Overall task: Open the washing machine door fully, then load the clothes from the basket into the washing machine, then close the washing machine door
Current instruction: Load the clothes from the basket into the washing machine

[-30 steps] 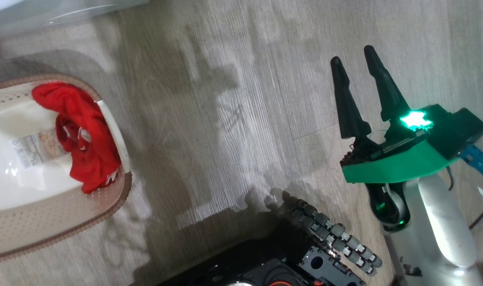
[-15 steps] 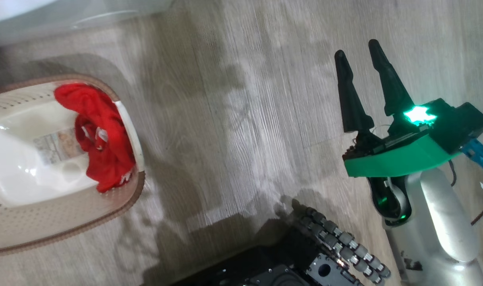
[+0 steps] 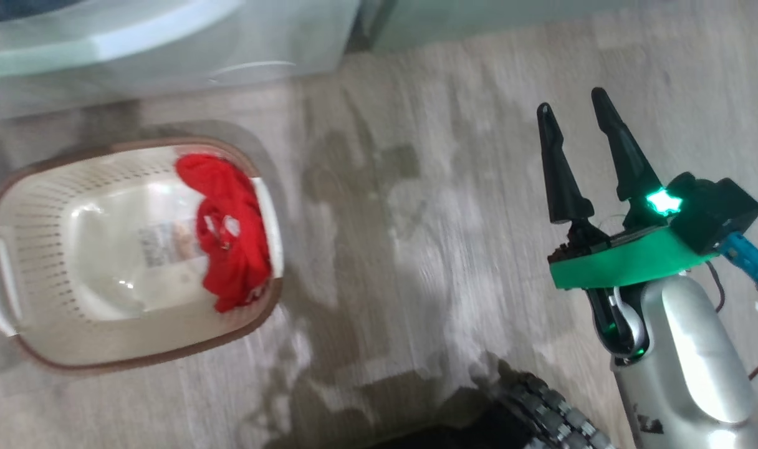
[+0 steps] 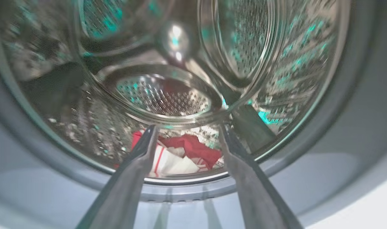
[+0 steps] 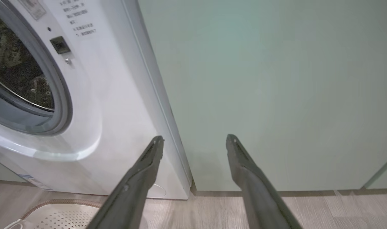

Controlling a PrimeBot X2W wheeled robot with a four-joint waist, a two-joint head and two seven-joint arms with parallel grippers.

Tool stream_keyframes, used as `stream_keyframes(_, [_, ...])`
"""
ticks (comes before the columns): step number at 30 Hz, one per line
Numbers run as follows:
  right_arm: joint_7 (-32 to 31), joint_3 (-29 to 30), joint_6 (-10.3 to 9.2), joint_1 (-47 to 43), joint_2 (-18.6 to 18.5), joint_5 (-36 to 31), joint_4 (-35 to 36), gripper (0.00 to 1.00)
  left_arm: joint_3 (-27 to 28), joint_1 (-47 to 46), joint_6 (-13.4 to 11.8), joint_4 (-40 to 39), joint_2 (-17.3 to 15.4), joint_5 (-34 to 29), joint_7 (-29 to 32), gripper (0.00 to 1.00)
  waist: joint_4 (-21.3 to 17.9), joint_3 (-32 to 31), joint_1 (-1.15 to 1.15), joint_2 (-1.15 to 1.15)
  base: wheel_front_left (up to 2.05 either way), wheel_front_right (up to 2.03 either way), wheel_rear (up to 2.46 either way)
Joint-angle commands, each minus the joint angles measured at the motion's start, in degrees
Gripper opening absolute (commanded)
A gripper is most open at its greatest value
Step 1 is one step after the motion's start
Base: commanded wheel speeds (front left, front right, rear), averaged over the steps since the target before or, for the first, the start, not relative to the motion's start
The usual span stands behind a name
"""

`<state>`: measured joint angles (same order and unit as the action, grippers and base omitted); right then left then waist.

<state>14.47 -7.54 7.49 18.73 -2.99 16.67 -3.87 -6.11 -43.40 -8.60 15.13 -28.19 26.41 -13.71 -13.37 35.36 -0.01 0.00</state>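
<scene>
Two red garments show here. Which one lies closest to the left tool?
The red garment in the steel drum, seen between the fingers of the open left tool, white patches showing. The other red garment lies in the basket.

On my screen, the right gripper (image 3: 572, 103) carries two long, black, tapered fingers (image 3: 561, 184) on a bright green collar (image 3: 622, 267), with a glowing teal light (image 3: 662, 201), a blue connector (image 3: 748, 259), thin dark cables (image 3: 720, 293) and a glossy silver forearm (image 3: 687, 362). My base shows a black roller-studded wheel (image 3: 560, 423).
</scene>
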Motion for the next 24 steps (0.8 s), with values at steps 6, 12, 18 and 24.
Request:
stream_keyframes(6, [0.51, 0.05, 0.0, -1.76, 0.12, -2.14, 0.55, 1.0, 2.93, 9.6, -4.05, -11.81, 1.19, -0.89, -0.99, 1.0, 4.31, -4.82, 0.01, 0.0, 0.0, 0.0, 0.0])
stream_keyframes(12, [-0.41, 1.63, 0.0, -2.39, 0.12, -3.72, -0.3, 1.0, 2.63, 19.54, -6.07, -19.26, 5.9, -3.04, -1.25, 1.0, 6.46, -8.83, 0.01, 0.0, 0.0, 0.0, 0.0])
stream_keyframes(18, [-2.01, 3.43, 0.0, -4.4, 0.12, -4.86, -0.81, 1.0, 2.21, 27.48, -5.94, -22.64, 9.66, -6.06, -1.28, 1.0, 8.33, -13.57, 0.01, 0.0, 0.0, 0.0, 0.0])
stream_keyframes(24, [-3.34, 4.51, 0.0, -7.05, 0.12, -5.54, -1.13, 1.0, 1.75, 33.33, -4.78, -22.6, 11.89, -8.25, -1.28, 1.0, 9.82, -18.1, 0.01, 0.0, 0.0, 0.0, 0.0])
